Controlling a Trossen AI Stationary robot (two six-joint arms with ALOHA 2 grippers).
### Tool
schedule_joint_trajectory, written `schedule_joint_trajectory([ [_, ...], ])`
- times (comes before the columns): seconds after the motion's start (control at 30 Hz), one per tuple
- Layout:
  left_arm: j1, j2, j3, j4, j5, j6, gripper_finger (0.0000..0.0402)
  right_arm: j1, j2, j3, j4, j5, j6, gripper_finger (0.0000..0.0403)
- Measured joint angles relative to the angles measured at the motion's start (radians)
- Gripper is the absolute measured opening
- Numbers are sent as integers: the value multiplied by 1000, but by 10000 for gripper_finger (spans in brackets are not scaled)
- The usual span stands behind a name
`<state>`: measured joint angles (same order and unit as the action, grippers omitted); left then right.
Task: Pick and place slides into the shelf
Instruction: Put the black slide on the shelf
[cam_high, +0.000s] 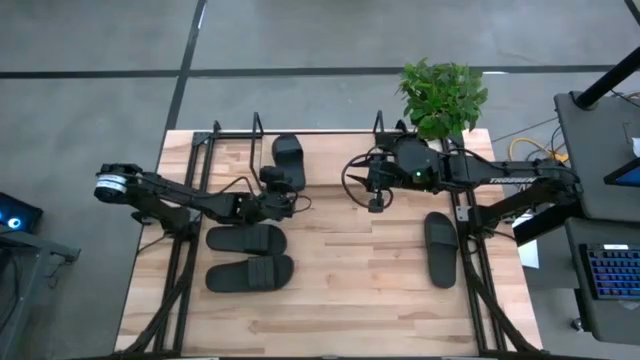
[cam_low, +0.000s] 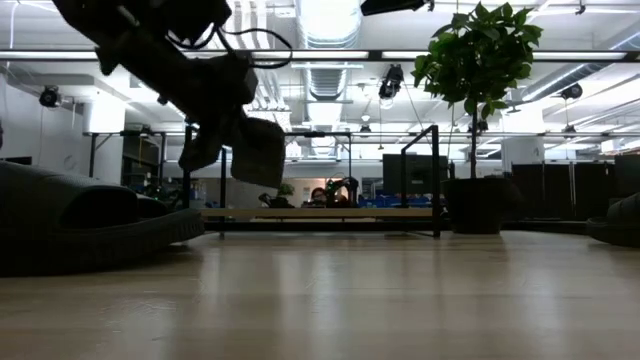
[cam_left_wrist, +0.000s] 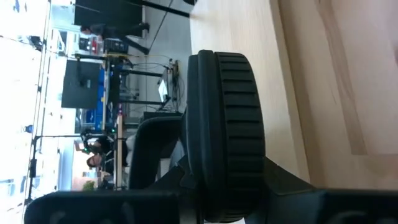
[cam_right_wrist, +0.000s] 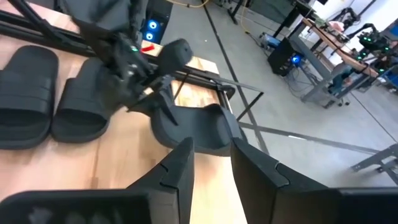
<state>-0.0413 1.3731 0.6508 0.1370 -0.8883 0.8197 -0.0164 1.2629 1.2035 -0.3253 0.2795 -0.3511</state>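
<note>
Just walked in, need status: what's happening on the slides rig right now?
The left gripper is shut on one black ribbed-strap slide sandal, held lifted at the thin black wire shelf at the table's far edge. Two more black slides lie side by side on the wooden table, and a fourth lies toward the right. The right gripper hovers mid-table, open and empty.

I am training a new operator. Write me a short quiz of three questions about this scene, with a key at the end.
1. True or false: the left gripper holds one slide lifted off the table.
2. How many slides lie flat on the table?
3. The fingers of the right gripper are: A) shut on a slide, B) open with nothing between them, C) out of view.
Key: 1 true; 2 three; 3 B.
</note>
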Motion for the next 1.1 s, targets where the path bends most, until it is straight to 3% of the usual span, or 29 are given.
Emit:
schedule_joint_trajectory([
  [0.63, 107, 4, -72, 39, 73, 51, 40, 4, 0, -4, 1, 1, 4, 87],
  [0.77, 114, 4, -77, 39, 72, 50, 64, 6, 0, -5, 1, 1, 4, 84],
  [0.93, 115, 4, -72, 41, 78, -62, 87, 6, 0, -5, 1, 0, 4, 84],
  [1.1, 129, 4, -74, 37, 176, -156, 91, 6, 0, -5, 1, 0, 11, 84],
])
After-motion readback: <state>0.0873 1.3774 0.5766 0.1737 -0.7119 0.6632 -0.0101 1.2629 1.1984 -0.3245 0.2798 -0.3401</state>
